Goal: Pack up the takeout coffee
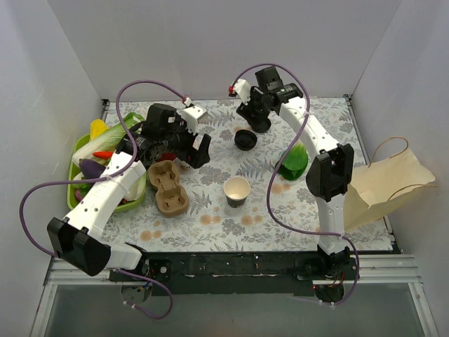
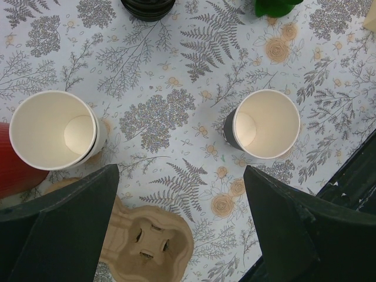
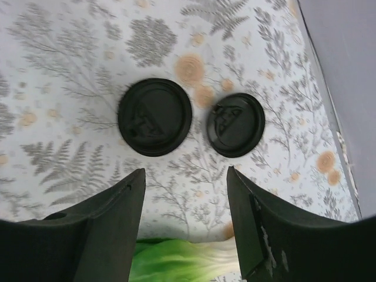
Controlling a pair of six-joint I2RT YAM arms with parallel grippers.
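Observation:
Two round black lids show from above in the right wrist view, a larger one [image 3: 154, 116] and a smaller one [image 3: 235, 124]. No cup wall shows under either, so I cannot tell which is the takeout coffee. My right gripper [image 3: 185, 176] is open and empty, hovering just short of both lids. In the top view it [image 1: 258, 123] covers one lid, and the other lid [image 1: 245, 139] lies beside it. My left gripper [image 2: 181, 176] is open and empty above the mat, with a brown cup carrier [image 2: 147, 241] below it.
Two lidless cream cups [image 2: 53, 129] [image 2: 264, 123] stand on the floral mat, with a red cup [image 2: 12, 173] by the left one. A lettuce [image 1: 295, 160], a paper bag [image 1: 386, 186] at the right and a green vegetable basket [image 1: 130, 203] at the left.

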